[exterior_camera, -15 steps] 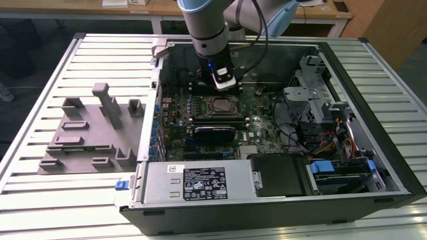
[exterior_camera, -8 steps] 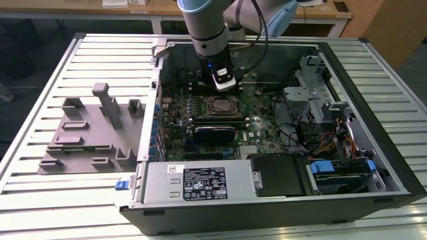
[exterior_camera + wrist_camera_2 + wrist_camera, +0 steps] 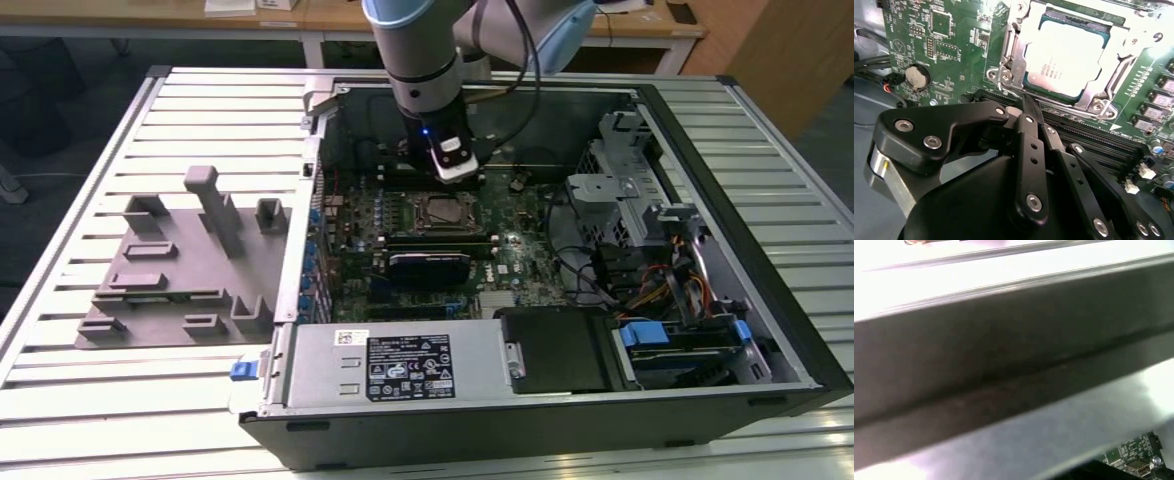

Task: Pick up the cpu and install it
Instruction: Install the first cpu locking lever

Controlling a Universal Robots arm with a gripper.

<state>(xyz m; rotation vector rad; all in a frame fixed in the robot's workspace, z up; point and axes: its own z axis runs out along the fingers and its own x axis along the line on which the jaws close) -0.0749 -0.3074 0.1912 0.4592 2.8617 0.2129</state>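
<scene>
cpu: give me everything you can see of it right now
The cpu, a flat square chip with a shiny silver-grey metal top and thin green rim, lies flat in the dark metal-framed motherboard socket, whose frame borders its edges. Small dark print marks the lid. Nothing rests on top. The black tool sits just beside the socket frame, not touching the chip. In the exterior view it sits mid-board, below the arm.

— Where was the arm (image 3: 424,60)?
— It reached down, wrist slightly tilted.
— And the gripper (image 3: 1030,107)?
— In the second wrist view its black fingers (image 3: 1026,150) met at the tips, holding nothing.
</scene>
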